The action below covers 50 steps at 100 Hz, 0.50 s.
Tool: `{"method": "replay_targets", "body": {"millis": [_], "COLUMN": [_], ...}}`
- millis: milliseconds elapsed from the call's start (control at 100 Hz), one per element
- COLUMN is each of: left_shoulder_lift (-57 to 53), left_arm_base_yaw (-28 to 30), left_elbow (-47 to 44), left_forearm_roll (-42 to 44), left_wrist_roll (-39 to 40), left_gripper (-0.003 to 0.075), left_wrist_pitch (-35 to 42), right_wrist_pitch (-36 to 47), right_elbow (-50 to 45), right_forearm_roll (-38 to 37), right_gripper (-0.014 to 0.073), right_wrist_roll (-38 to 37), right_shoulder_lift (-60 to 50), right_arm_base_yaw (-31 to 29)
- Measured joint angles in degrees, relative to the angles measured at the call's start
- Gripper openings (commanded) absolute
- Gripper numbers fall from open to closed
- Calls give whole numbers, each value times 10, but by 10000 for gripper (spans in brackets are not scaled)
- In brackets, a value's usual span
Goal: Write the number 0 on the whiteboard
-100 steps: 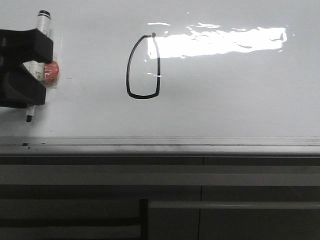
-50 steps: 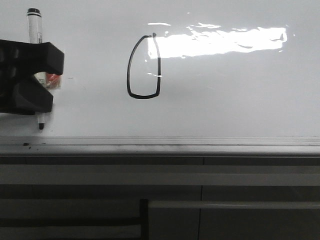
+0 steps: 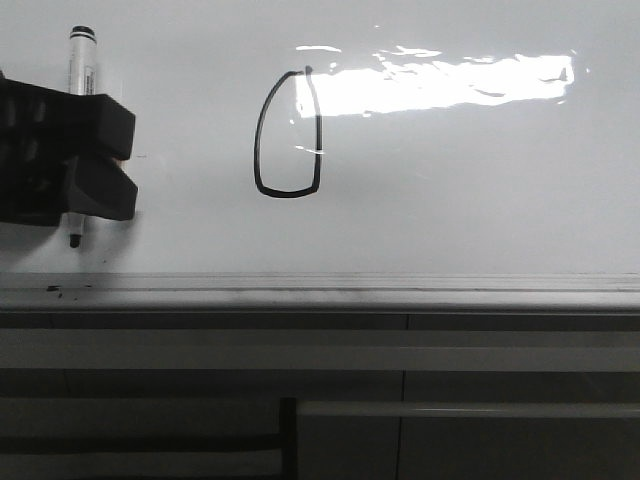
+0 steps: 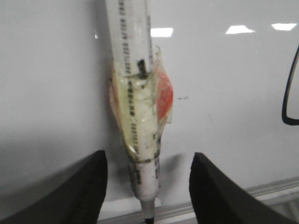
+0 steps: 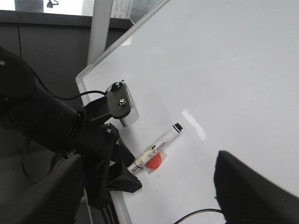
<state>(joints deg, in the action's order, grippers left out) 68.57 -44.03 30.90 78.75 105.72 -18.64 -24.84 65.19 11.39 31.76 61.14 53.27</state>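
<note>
One black loop, the number 0, drawn left of centre on the whiteboard, tall and boxy with a flat bottom, its upper right side running into the bright glare patch. Well apart from it, at the far left edge of the front view, the left claw, jaws spread wide (clearly parted in the wrist view, with board showing on both sides of the pen). Between those jaws a white marker, upright, tip down near the grey tray edge, wrapped at mid-barrel in clear tape with an orange patch. Fingers not touching the barrel, nothing gripped. Right claw also wide open and empty, hanging off the board and looking across at the left arm.
</note>
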Motion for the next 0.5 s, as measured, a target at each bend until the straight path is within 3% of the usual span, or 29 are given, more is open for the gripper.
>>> {"method": "replay_targets", "body": {"millis": [500], "left_shoulder_lift": [-121], "left_arm_base_yaw": [0], "left_elbow": [-4], "left_forearm_roll": [4], "left_wrist_roll": [-54], "left_gripper": [389], "left_wrist_pitch": [-1], "right_wrist_pitch": [-37], "right_elbow": [0], "right_forearm_roll": [-4], "right_gripper": [495], "right_wrist_roll": [0], "right_shoulder_lift": [-32], "right_arm_base_yaw": [0]}}
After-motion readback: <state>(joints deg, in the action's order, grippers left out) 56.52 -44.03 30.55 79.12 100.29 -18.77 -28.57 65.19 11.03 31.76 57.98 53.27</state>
